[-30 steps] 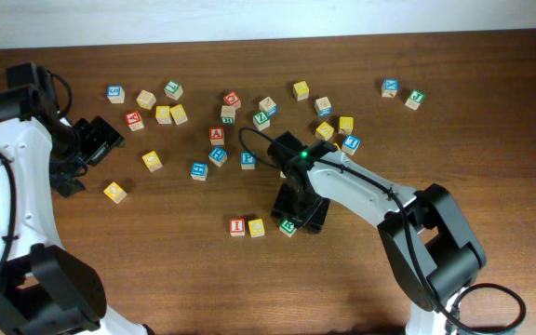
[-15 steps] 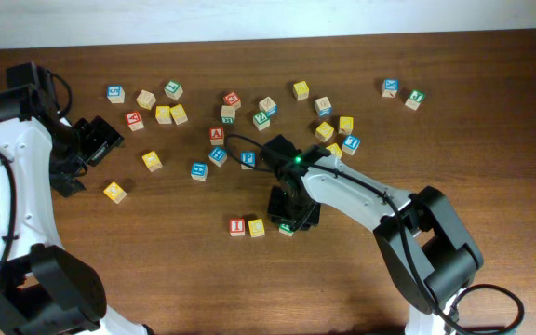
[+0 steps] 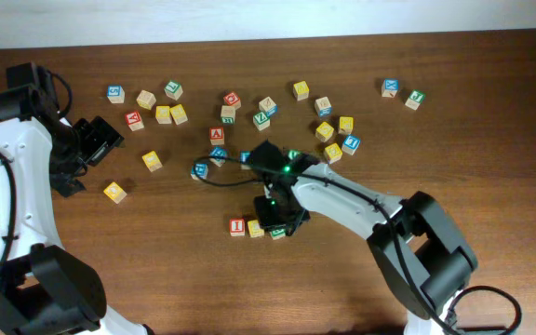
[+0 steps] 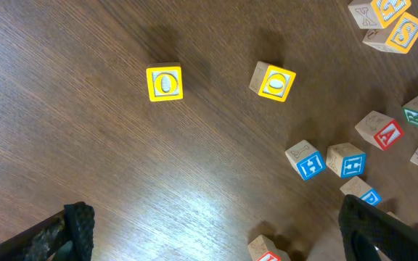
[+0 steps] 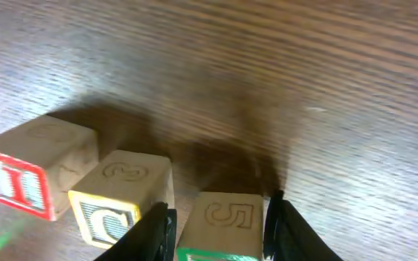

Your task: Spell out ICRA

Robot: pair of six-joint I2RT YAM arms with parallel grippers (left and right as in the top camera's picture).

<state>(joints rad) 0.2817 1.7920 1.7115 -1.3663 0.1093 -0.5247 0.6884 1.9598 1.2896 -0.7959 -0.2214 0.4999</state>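
The table [image 3: 156, 279] bears no tray, box or bowl in any view, so every block lies straight on the wood and nothing is held in anything.

Over the last second our right arm [image 3: 342, 191] has swung leftward toward the yellow C block [image 3: 255, 228] and brought the green R block [image 5: 220, 217] with it. A second ago that block stood clearly off to the right of the C block. Now it sits just beside it on that side. Our left arm [image 3: 12, 177] has not moved and waits well to the left of the C block.

The right gripper [image 5: 220, 230] is clamped on the R block, with one finger [image 5: 158, 226] in the narrow gap next to the C block. The left gripper [image 4: 212, 217] hangs with its fingers spread wide and holds nothing.

The red I block [image 3: 237, 226] sits close on the left of the C block. We judge that three letters now stand nearly in line, so letting go of the R block looks like the step in hand. The red A block [image 3: 217, 135] remains out of place, well beyond the C block toward the far edge, among the loose blocks [image 3: 170, 113].
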